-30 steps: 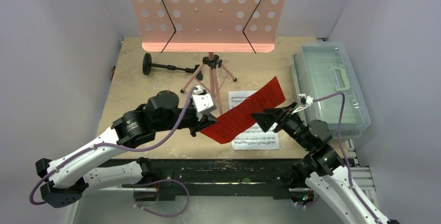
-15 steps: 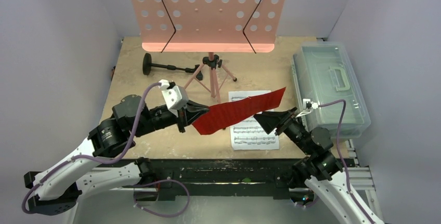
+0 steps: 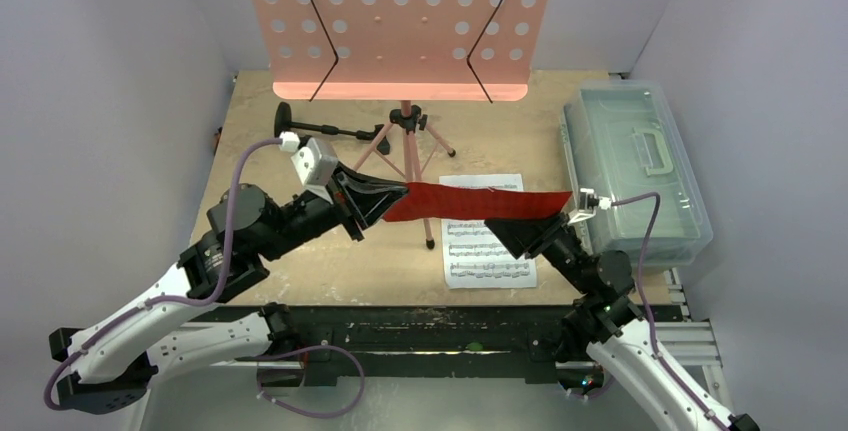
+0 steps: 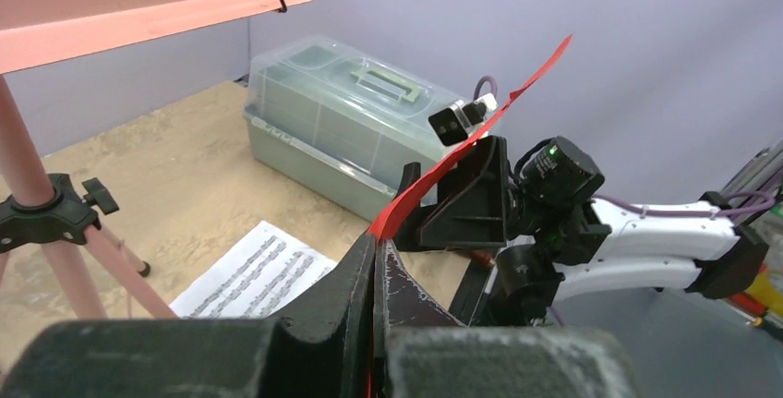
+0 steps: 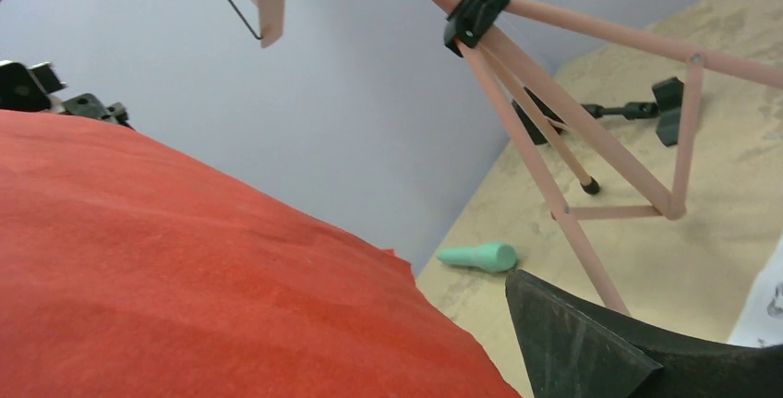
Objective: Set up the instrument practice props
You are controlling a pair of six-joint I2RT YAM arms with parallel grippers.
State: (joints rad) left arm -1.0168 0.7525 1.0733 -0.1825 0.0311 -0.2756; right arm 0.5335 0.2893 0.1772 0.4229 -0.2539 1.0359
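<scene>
1. The red page (image 3: 480, 203) is held above the table (image 3: 260, 166), pinched at its left end by the left claw (image 3: 398, 194).
2. Its right end is met by the right claw (image 3: 522, 231); that claw is open, not pinching it.
3. The box (image 3: 635, 166) is set at the table's right edge with its lid shut; its contents cannot be made out.
4. The white page (image 3: 490, 259) is laid flat near the box.

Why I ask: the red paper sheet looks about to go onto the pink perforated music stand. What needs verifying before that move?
1. Left gripper shut on the red paper sheet: ok.
2. Right gripper clamping its other end: no, it is open.
3. Sheet held above the white printed music page: ok.
4. Pink perforated music stand upright: ok.
5. Sheet clear of the stand's pink pole: cannot tell.
</scene>
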